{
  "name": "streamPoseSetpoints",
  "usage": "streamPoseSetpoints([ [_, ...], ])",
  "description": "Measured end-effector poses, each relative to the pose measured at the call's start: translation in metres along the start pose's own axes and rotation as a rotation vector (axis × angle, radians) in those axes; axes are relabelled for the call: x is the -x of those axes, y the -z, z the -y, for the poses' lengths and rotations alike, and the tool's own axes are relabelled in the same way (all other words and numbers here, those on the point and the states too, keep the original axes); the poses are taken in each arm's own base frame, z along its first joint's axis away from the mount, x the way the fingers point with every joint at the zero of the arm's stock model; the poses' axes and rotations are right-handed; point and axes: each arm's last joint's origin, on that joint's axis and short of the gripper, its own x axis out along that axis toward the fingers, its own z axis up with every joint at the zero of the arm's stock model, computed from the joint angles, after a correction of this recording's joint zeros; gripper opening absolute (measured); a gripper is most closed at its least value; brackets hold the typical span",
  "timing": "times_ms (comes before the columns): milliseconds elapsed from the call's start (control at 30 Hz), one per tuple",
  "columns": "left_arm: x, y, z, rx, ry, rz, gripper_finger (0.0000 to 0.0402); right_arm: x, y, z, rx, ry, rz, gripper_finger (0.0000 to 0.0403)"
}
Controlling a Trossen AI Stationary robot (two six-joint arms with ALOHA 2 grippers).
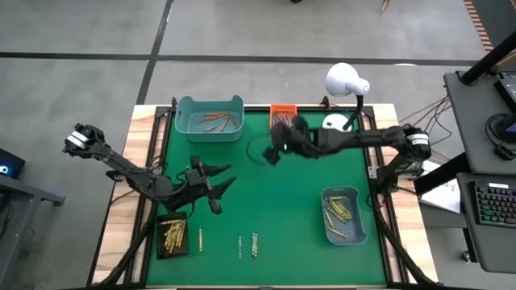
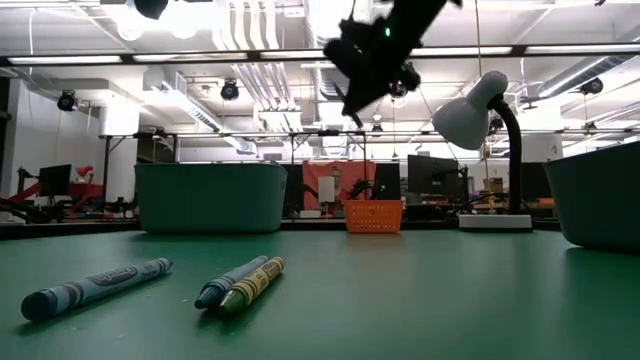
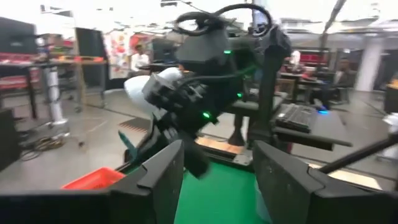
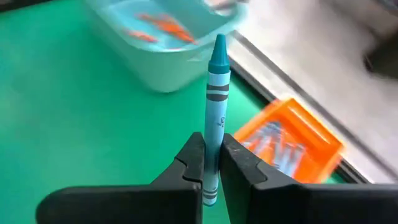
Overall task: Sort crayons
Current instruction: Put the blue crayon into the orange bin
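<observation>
High view: the right gripper [image 1: 278, 145] hung upper centre, right by the small orange tray [image 1: 283, 111], while the left gripper [image 1: 216, 187] sat spread and empty at lower left.

Right wrist view: fingers pinched a blue crayon [image 4: 217, 93], long axis pointing straight out past the tips, orange tray just beside it. So the right arm looked way nearer for the drop.
</observation>
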Motion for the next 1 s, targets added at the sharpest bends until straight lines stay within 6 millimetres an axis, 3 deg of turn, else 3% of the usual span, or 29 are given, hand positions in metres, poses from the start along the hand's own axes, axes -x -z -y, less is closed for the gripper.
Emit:
streamPoseSetpoints([
  [267, -0.001, 0.003, 0.0, -0.006, -0.026, -0.011, 0.0175, -0.045, -0.003, 0.081, -0.256, 0.071, -0.1, 0.0039],
  [467, -0.001, 0.004, 0.0, -0.017, -0.025, -0.018, 0.0175, -0.052, -0.005, 0.105, -0.298, 0.096, -0.113, 0.0082],
  [600, -0.001, 0.006, 0.0, -0.032, -0.025, -0.03, 0.0175, -0.051, -0.007, 0.105, -0.298, 0.068, -0.115, 0.0105],
  [767, 0.0, 0.016, 0.0, 0.043, -0.038, -0.096, 0.0175, -0.044, -0.008, 0.09, -0.268, -0.034, -0.12, 0.0118],
  [1000, 0.003, 0.042, 0.001, 0.219, -0.04, -0.446, 0.0169, -0.017, -0.009, 0.054, -0.157, -0.151, -0.086, 0.012],
])
